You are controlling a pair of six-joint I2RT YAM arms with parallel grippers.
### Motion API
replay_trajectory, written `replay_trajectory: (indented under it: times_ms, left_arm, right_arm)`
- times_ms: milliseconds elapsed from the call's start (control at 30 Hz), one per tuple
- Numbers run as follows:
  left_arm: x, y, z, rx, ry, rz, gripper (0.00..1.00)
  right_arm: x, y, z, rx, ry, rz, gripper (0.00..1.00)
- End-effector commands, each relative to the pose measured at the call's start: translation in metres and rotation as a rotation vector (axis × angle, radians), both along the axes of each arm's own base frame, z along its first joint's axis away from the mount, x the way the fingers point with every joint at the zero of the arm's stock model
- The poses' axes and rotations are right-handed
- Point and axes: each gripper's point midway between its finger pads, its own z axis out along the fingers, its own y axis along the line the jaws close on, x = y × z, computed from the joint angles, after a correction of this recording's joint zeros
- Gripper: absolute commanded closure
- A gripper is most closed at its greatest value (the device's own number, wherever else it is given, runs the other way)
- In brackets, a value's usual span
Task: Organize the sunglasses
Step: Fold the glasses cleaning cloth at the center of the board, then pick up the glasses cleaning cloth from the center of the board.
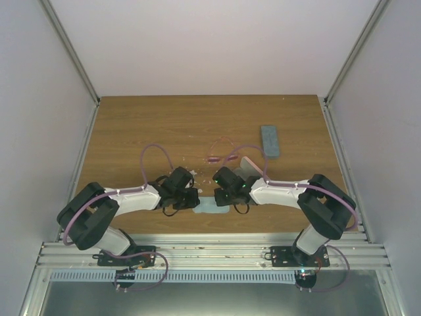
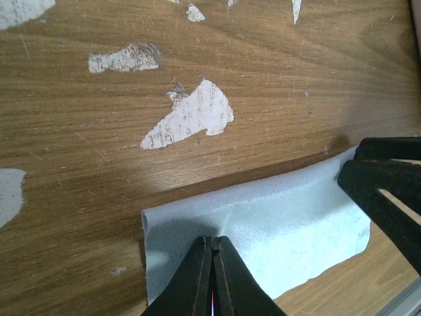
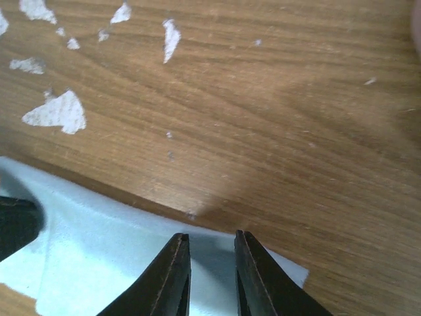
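Left jaws pressed together at the blue cloth [image 2: 289, 224]; right jaws narrowly parted over it.

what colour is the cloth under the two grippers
Light blue, plain with no pattern. The cloth shows best in the left wrist view.

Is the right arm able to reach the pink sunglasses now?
Probably yes: the pink sunglasses lie just beyond the right gripper, with only bare table between; it hovers over the light blue cloth.
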Motion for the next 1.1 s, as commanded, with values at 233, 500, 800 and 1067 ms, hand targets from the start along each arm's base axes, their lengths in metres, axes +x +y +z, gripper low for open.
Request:
replay_trajectory:
  times_ms: [233, 500, 800, 1067]
  left_arm:
    - [0.000, 0.007, -0.001, 0.061, -0.014, -0.026, 0.91]
    - [0.004, 0.001, 0.024, 0.008, -0.056, -0.027, 0.83]
    - [-0.006, 0.024, 0.024, 0.052, -0.047, 0.070, 0.66]
    - [-0.015, 0.025, 0.004, 0.072, 0.003, 0.058, 0.67]
  right_arm:
    - [0.015, -0.059, 0.003, -0.275, -0.108, -0.165, 0.78]
    - [0.020, -0.043, 0.020, -0.190, -0.132, -0.136, 0.67]
    - [-0.006, -0.040, 0.013, -0.184, -0.062, -0.101, 0.59]
    - [-0.019, -0.032, -0.011, -0.168, 0.007, -0.057, 0.69]
